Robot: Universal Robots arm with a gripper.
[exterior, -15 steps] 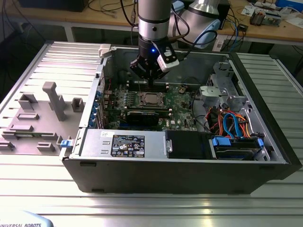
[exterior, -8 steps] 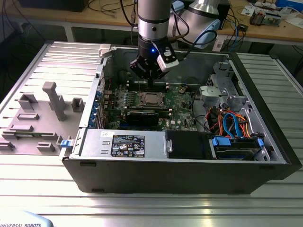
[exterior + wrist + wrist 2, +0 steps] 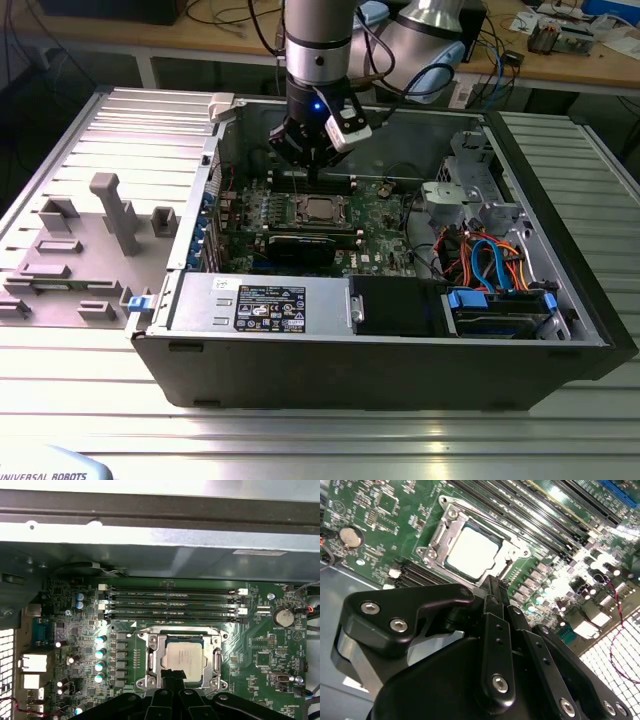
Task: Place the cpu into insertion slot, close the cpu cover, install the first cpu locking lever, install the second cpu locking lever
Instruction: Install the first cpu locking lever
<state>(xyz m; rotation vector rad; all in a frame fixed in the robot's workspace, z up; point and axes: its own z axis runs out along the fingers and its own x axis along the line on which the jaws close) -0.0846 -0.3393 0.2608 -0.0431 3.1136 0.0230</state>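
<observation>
The cpu (image 3: 183, 656) lay in the insertion slot (image 3: 141, 639), mid-frame in the exterior view, with the cpu cover (image 3: 216, 655) lowered; whether it was latched could not be told. The gripper (image 3: 171, 674) hovered over it, jaws clenched on nothing.

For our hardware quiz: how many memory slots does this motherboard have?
8 memory slots, lying parallel, four on each side of the cpu; between the cpu and the case wall: first by the wall, second, third, fourth nearest the cpu. None looks hidden.

You've got a ribbed silver table (image 3: 300, 440) across the frame. At its centre an open computer case (image 3: 350, 368) lies on its side, with grey fixture blocks (image 3: 115, 212) at mid-left just beside it.
</observation>
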